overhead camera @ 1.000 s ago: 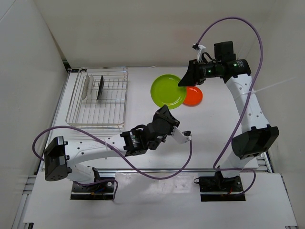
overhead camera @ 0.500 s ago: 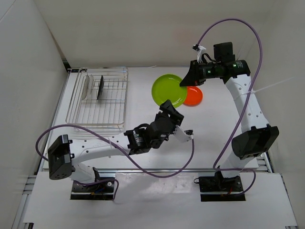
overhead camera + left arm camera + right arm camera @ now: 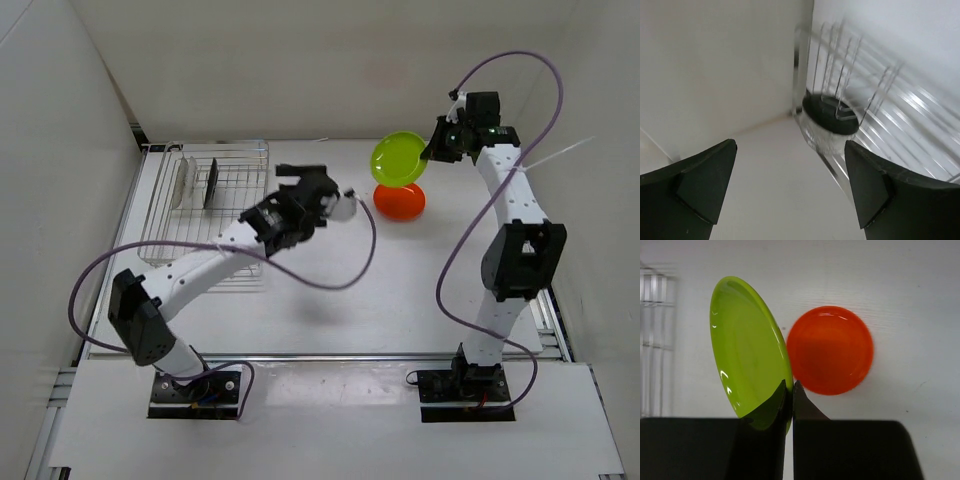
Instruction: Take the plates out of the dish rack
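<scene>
dish rack (image 3: pixel 150 232): silver wire, sits back-left on the table (image 3: pixel 350 290)
in the rack: clear plate (image 3: pixel 183 183) and black plate (image 3: pixel 212 183), both up on edge, side by side, clear one further left
left gripper (image 3: pixel 303 180): over the rack's right edge, can't really read the jaws from up here
right gripper (image 3: pixel 437 150): pinching the rim of the lime green plate (image 3: pixel 398 158), plate tilted, off the table
orange plate (image 3: pixel 400 201): flat on the table, just nearer than the green one

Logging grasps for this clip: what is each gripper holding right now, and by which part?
The right gripper pinches the lime green plate by its rim, edge-on. The left gripper is open, holding nothing.
</scene>
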Robot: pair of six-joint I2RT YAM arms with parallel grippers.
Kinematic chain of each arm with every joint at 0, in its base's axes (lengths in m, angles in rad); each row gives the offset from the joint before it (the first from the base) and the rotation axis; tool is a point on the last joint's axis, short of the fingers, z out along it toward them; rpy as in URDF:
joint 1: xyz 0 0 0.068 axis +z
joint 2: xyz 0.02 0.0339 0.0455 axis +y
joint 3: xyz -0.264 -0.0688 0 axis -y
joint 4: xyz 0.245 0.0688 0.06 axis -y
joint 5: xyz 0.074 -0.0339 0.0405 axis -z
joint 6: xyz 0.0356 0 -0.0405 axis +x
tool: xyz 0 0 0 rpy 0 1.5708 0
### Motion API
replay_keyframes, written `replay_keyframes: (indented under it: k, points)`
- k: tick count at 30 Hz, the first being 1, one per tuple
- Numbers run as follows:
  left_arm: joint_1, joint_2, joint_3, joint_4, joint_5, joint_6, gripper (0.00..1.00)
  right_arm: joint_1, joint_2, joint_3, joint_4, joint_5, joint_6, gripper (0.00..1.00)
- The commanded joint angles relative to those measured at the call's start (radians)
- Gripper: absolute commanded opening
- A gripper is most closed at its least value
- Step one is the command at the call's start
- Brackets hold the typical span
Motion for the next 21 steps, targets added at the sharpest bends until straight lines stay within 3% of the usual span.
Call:
replay_keyframes:
  k: [1, 2, 5, 7, 12, 16, 21]
  points:
    - [0.178, 0.078, 0.213, -0.158, -0.056, -0.18, 1.0, -0.028, 0.107, 0.064, 0.056, 0.031, 0.02, 0.0]
    - [0.217, 0.11, 0.376, -0.203, -0.047, -0.262, 1.0, -0.028, 0.125, 0.085, 0.056, 0.02, 0.02, 0.0]
    - [0.365, 0.227, 0.66, -0.367, 0.031, -0.428, 1.0, -0.037, 0.194, 0.107, 0.042, 0.02, 0.001, 0.0]
    - [0.446, 0.242, 0.714, -0.393, 0.073, -0.49, 1.0, -0.037, 0.236, 0.121, 0.026, 0.02, -0.025, 0.0]
    - [0.563, 0.129, 0.551, -0.261, 0.199, -0.602, 1.0, -0.037, 0.29, 0.13, -0.01, 0.031, -0.045, 0.01]
    - [0.658, 0.106, 0.539, -0.28, 0.34, -0.699, 1.0, -0.046, 0.313, 0.13, -0.029, 0.043, -0.054, 0.03]
    - [0.692, 0.061, 0.455, -0.27, 0.44, -0.759, 1.0, -0.046, 0.323, 0.13, -0.04, 0.062, -0.063, 0.03]
